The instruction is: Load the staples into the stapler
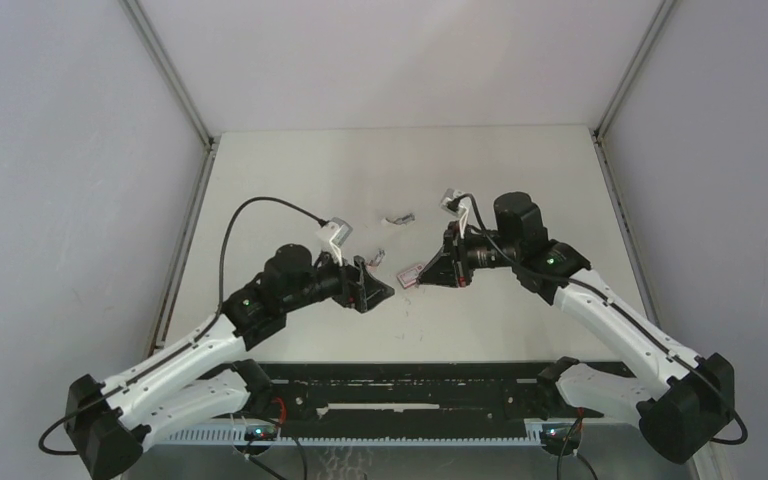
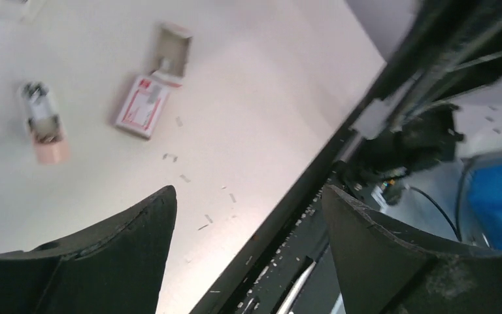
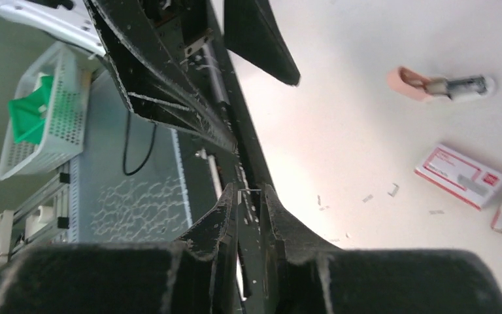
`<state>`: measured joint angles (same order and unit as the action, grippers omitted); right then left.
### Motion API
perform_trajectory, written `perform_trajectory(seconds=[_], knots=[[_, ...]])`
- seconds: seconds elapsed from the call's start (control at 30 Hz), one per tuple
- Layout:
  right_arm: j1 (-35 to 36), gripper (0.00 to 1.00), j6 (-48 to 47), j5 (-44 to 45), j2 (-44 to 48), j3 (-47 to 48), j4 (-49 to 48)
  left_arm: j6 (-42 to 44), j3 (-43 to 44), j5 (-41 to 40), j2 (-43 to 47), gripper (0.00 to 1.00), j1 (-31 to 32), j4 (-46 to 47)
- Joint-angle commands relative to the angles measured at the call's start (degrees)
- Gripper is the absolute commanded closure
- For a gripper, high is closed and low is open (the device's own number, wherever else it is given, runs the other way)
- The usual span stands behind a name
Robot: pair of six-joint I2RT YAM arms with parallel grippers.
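The small pink-based stapler [image 2: 42,124] lies on the white table, left of the red-and-white staple box [image 2: 145,104], whose grey tray [image 2: 170,49] is slid out. The right wrist view shows the stapler [image 3: 441,85] and the box [image 3: 461,175] too. In the top view the box [image 1: 407,273] lies between my grippers, with the stapler [image 1: 378,257] just beyond it. My left gripper [image 2: 248,196] is open and empty, near the box [image 1: 382,292]. My right gripper [image 3: 251,191] is nearly shut, with a thin silvery staple strip pinched across its fingertips, beside the box [image 1: 425,275].
Loose staples [image 2: 170,157] are scattered on the table between the box and the near edge. A small grey object [image 1: 397,217] lies further back. A black rail [image 1: 410,390] runs along the near edge. A white basket [image 3: 39,111] stands off the table.
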<state>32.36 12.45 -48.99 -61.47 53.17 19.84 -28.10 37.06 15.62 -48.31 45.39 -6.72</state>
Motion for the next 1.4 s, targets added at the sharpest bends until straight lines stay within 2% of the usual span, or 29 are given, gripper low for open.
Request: perform_trajectory(seconds=[0.0, 0.13, 0.43, 0.73, 1.37], knots=[[-2.09, 0.92, 0.57, 5.44, 1.68, -3.45, -5.96, -8.89, -2.36, -10.73, -2.84, 0.16, -0.45, 5.55], [-4.41, 0.92, 1.21, 5.91, 3.28, -6.55, -7.79, -10.13, -0.5, -9.82, -11.52, 0.17, 0.27, 9.97], [-8.46, 0.91, 3.24, 6.67, 9.0, -12.94, -10.12, -11.99, 8.09, -12.3, -29.94, 0.18, 1.2, 12.43], [-9.6, 0.91, 3.64, 6.08, 10.24, -13.79, -11.03, -8.78, 15.95, -15.27, -42.9, 0.18, 1.2, 9.92], [-9.95, 0.91, 4.8, 3.44, 7.91, -13.97, -14.03, -0.97, 22.27, -26.33, -49.24, 0.16, 1.37, -3.03]])
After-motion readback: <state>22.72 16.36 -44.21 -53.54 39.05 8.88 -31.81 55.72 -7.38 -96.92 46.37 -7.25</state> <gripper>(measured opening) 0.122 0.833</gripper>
